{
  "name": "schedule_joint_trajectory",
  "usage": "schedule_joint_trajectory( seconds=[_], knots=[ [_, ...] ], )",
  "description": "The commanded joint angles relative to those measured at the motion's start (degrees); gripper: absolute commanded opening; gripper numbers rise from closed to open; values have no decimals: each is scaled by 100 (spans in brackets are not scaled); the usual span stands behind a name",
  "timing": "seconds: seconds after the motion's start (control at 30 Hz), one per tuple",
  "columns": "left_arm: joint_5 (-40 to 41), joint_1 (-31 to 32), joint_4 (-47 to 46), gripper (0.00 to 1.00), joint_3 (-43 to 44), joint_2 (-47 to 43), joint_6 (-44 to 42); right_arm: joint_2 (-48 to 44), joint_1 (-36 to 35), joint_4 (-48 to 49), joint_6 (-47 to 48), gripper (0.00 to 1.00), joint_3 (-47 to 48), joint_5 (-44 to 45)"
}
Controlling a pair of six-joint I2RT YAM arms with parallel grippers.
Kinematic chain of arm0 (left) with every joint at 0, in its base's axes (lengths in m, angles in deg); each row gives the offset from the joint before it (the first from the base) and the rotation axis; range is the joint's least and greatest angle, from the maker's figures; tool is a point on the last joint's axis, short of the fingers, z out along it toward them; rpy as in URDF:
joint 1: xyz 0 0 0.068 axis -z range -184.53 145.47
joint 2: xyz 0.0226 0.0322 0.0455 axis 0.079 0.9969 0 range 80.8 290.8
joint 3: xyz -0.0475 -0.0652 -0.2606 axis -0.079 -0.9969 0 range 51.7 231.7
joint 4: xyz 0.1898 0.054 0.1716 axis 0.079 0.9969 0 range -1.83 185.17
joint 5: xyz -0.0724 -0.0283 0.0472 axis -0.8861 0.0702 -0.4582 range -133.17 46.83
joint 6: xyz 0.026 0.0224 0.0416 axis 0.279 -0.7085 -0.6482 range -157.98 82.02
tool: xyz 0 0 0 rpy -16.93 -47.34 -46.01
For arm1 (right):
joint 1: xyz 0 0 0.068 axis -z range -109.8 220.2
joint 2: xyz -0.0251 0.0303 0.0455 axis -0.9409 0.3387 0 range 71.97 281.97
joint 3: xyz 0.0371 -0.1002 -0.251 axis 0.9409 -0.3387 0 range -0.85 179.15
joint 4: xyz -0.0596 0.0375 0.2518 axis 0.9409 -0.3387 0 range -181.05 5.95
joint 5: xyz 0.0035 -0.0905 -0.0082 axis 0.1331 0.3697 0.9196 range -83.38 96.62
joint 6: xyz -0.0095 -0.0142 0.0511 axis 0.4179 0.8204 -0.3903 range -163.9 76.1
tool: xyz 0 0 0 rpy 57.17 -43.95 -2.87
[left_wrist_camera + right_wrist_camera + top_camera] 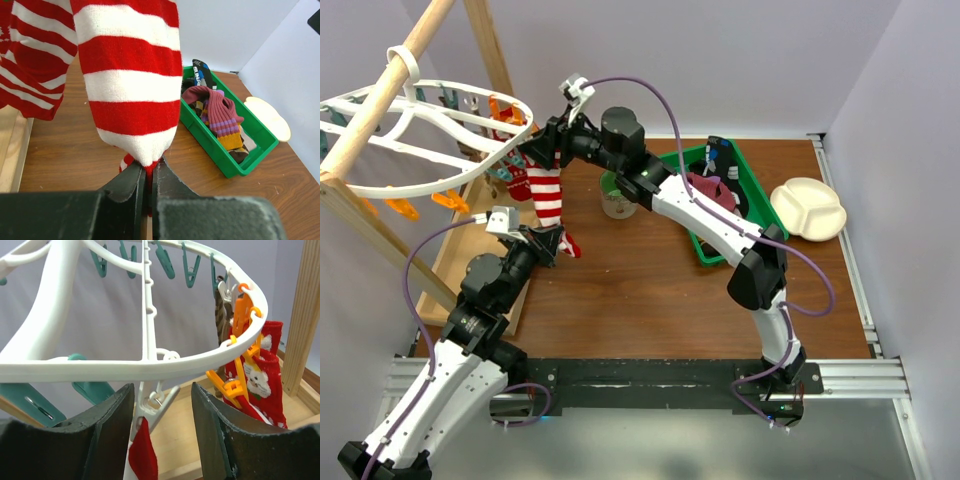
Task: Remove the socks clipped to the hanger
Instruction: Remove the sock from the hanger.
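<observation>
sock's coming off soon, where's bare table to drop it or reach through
Bare table lies between the striped sock and the green bin, reaching to the near rail. Crowded: back left under the hanger, around the left gripper, right gripper and clips.

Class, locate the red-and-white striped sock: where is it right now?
Top view, left of centre: the striped sock hangs from the rim of the hanger, its lower part pinched between the jaws of the left gripper.

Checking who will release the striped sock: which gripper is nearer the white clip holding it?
Right. The right gripper straddles the white clip; the left gripper pinches the striped sock by its lower part, below.
</observation>
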Motion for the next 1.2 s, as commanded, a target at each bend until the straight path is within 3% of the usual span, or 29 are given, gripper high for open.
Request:
schedule_joint_trajectory(
  seconds=[0.0,0.5,0.8,0.9,1.07,1.17],
  knots=[
    [-72,-36,-37,0,77,1,24,43,-86,-124,43,52,507,194],
    [-72,-44,-55,0,68,1,32,280,-210,-643,8,47,982,510],
    [-55,-36,-37,0,77,-17,41,201,-218,-424,-141,39,877,660],
    [-11,-35,-2,0,77,-26,41,219,-218,-397,-168,33,903,633],
    [173,-36,147,0,85,1,111,114,-218,-310,-168,3,746,686],
    [350,-27,411,0,129,44,252,78,-227,-292,-159,0,710,695]
  ],
)
